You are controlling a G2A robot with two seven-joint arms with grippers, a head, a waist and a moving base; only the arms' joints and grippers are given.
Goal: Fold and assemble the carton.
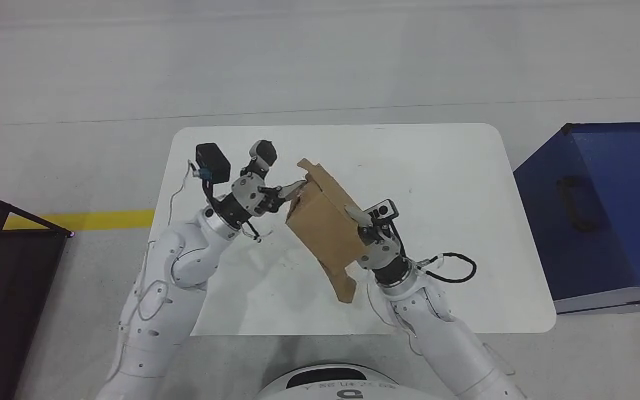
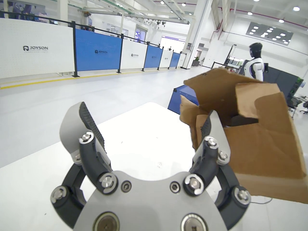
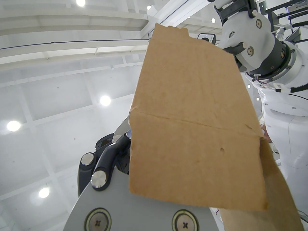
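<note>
A brown cardboard carton [image 1: 322,215], partly folded with loose flaps, is held up above the white table [image 1: 450,180]. My right gripper [image 1: 358,222] is shut on its lower near side. In the right wrist view a flat panel of the carton [image 3: 192,121] covers most of that gripper, with one dark finger [image 3: 108,152] showing beside it. My left gripper [image 2: 146,121] is open at the carton's [image 2: 259,145] far left end, and one of its fingers [image 2: 211,126] rests against a flap edge. From above, the left gripper [image 1: 280,172] meets the carton's upper corner.
A blue bin [image 1: 590,215] stands on the floor just past the table's right edge. A black object [image 1: 20,260] sits at the left edge of the top view. The far and right parts of the table are bare.
</note>
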